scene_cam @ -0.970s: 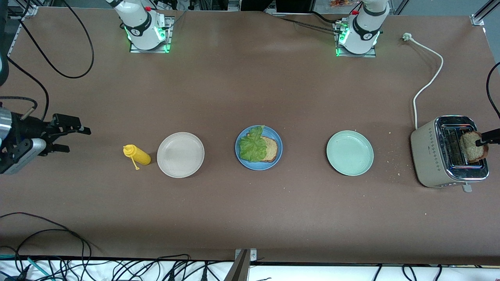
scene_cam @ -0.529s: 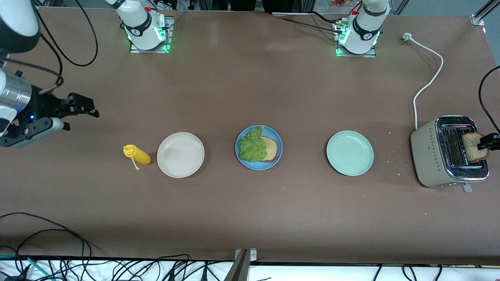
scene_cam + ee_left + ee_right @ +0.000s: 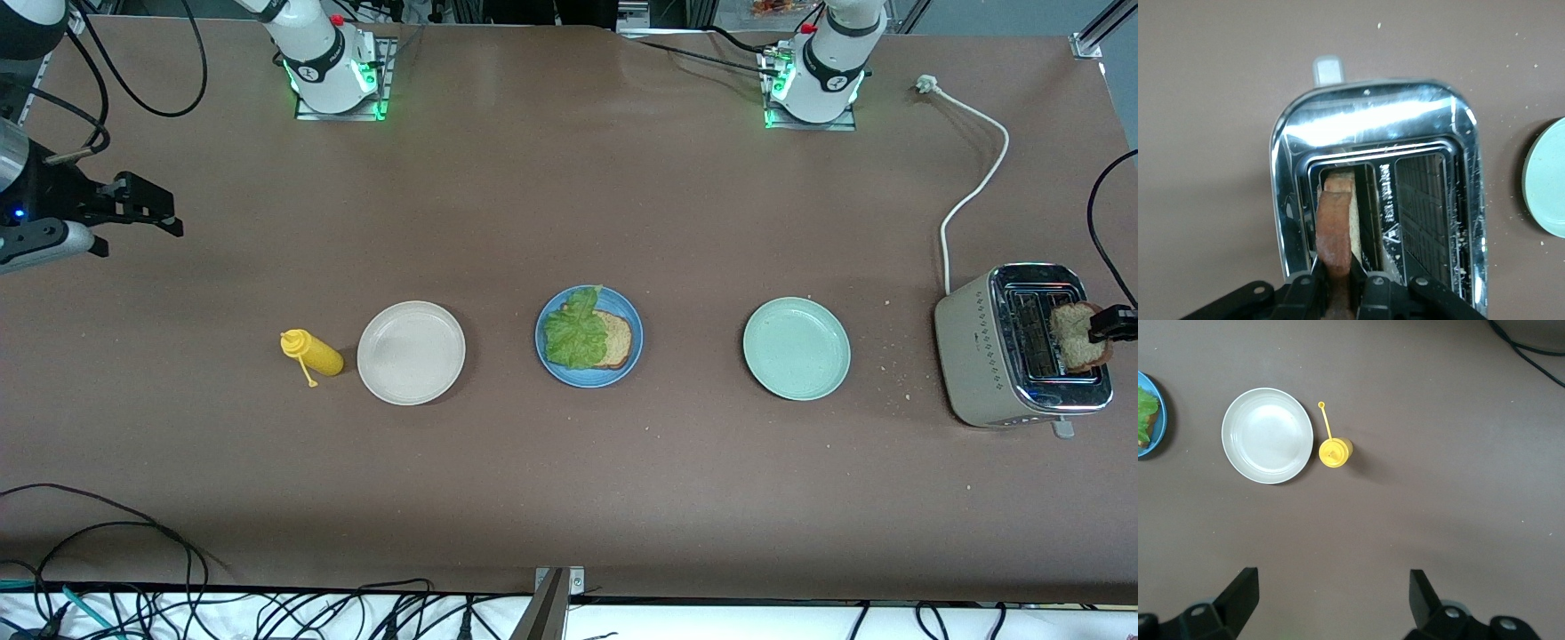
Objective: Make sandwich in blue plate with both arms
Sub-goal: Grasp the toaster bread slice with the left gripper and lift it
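You are at the step of fetching the top slice: your left gripper (image 3: 1338,293), at the right edge of the front view over the toaster (image 3: 1022,347), has its fingers clamped on the bread slice (image 3: 1336,223) standing upright in one slot. The other slot looks empty in the left wrist view.

The blue plate (image 3: 551,366) sits at the centre of the front frame, well apart from that gripper, with the pale green plate (image 3: 796,348) between them. It already carries one slice (image 3: 616,340) with the lettuce leaf (image 3: 573,336) laid over it.

I judge your next move is a straight lift clear of the slot, then a carry across to the blue plate without crushing the bread.

Your right gripper (image 3: 133,209) waits at the upper left of the front frame, fingers spread wide and holding nothing, above bare table near the yellow bottle (image 3: 1334,451) and the beige plate (image 3: 1268,435)
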